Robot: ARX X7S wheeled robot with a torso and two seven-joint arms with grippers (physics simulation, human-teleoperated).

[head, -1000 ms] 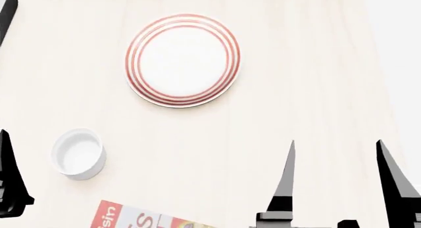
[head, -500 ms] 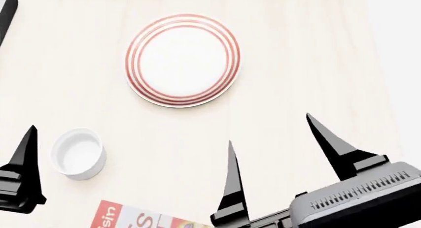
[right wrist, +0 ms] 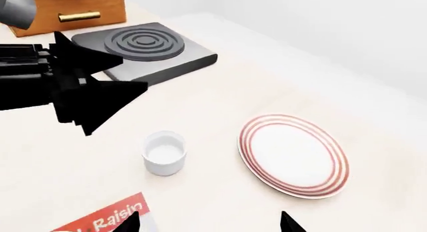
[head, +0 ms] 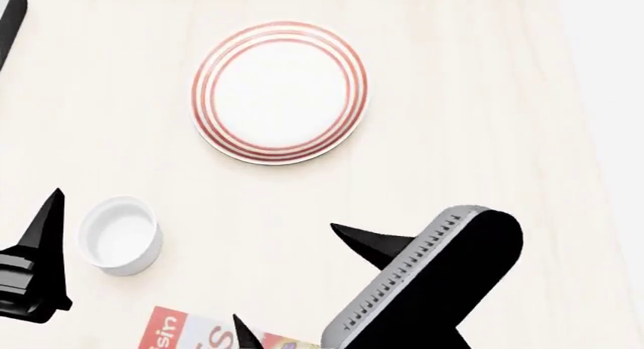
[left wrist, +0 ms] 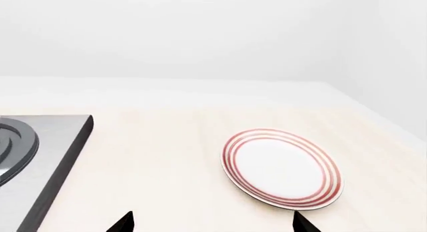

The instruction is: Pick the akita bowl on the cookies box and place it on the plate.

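The right gripper's (head: pixel 286 285) black, wedge-shaped fingers are spread wide with nothing between them; in the head view one tip (head: pixel 348 233) points across the worktop (head: pixel 483 138) and the other pokes up at the box's edge. In the right wrist view both tips show at the frame's lower edge, well apart. The left gripper (left wrist: pixel 210 224) is also open and empty, hovering near the cup (head: pixel 122 234).

The bowl is not visible in any view, so its place cannot be confirmed; going by the task it should sit on the box (head: pixel 196 335), of which only a red corner with white lettering shows at the head view's lower edge. The step in hand looks like the approach to the pick: the right arm is turned over the box end of the worktop, not yet gripping. The next move probably calls for getting the bowl into view and lining the open fingers over its rim before closing.

The plate (head: pixel 279 91) lies bare and flat, well apart from the box: round, shallow, glossy white with thin red rings. The cup is small, plain white and straight-walled. The worktop is pale, faintly grained wood. A dark hob (right wrist: pixel 143 50) with concentric rings and a wooden box with a brass handle (right wrist: pixel 77 6) stand farther off.
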